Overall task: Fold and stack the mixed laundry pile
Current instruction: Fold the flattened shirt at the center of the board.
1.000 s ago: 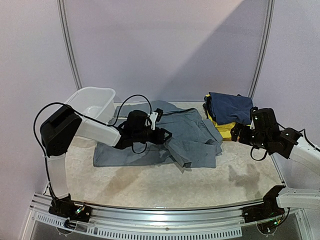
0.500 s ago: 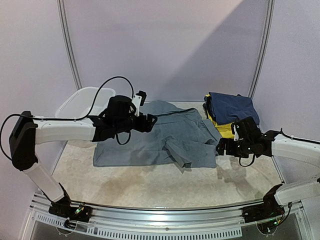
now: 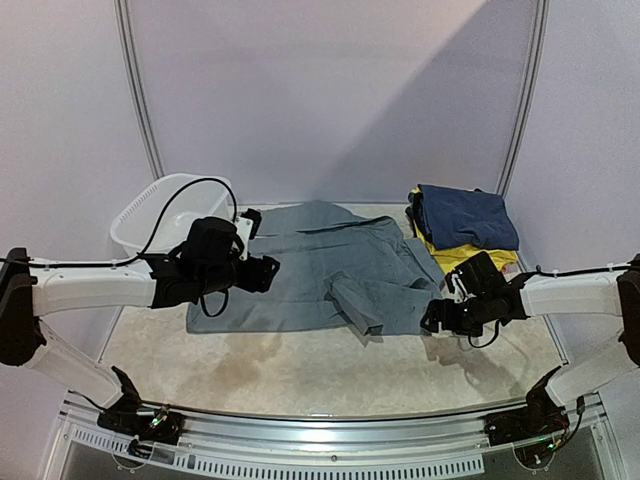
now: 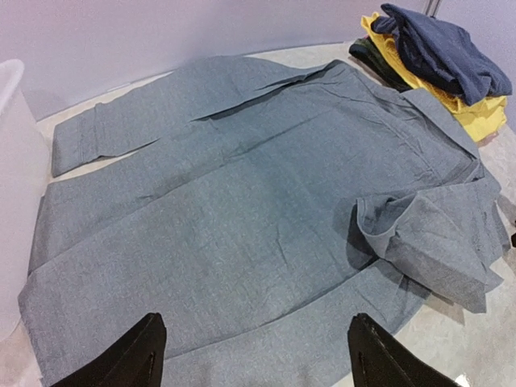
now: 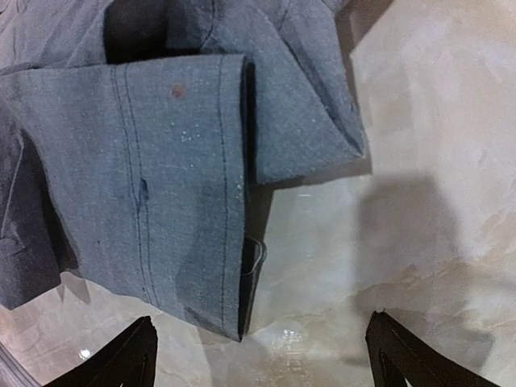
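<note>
A large grey garment (image 3: pixel 330 270) lies spread on the table, with a sleeve folded over on its right side (image 4: pixel 427 242). My left gripper (image 3: pixel 268 272) is open and empty above the garment's left half; in the left wrist view its fingertips (image 4: pixel 137 355) frame the cloth's near hem. My right gripper (image 3: pixel 432 318) is open and empty just above the garment's right cuff (image 5: pixel 185 201). A stack of folded clothes, navy (image 3: pixel 465 215) on top of yellow (image 3: pixel 470 258), sits at the back right and also shows in the left wrist view (image 4: pixel 439 48).
A white plastic basin (image 3: pixel 165 210) stands at the back left, its wall at the left edge of the left wrist view (image 4: pixel 12 161). Bare marbled tabletop (image 3: pixel 330 370) lies in front of the garment. Metal frame posts rise behind.
My left gripper has drawn back left and higher over the garment's left half. My right gripper has moved left and down from the stack to the grey cuff.
</note>
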`<action>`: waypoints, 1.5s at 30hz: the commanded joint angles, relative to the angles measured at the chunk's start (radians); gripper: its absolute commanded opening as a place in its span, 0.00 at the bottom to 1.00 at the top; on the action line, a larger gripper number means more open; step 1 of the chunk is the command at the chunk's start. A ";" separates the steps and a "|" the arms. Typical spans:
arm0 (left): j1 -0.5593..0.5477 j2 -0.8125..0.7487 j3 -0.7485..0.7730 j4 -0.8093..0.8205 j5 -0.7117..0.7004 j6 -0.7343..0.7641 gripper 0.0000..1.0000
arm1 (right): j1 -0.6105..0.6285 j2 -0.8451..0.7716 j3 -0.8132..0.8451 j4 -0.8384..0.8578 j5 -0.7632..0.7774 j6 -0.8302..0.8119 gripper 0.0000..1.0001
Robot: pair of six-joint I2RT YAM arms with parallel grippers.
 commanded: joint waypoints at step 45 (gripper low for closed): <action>-0.005 -0.146 -0.160 -0.054 -0.031 -0.025 0.75 | 0.032 0.132 -0.078 0.334 -0.115 0.126 0.22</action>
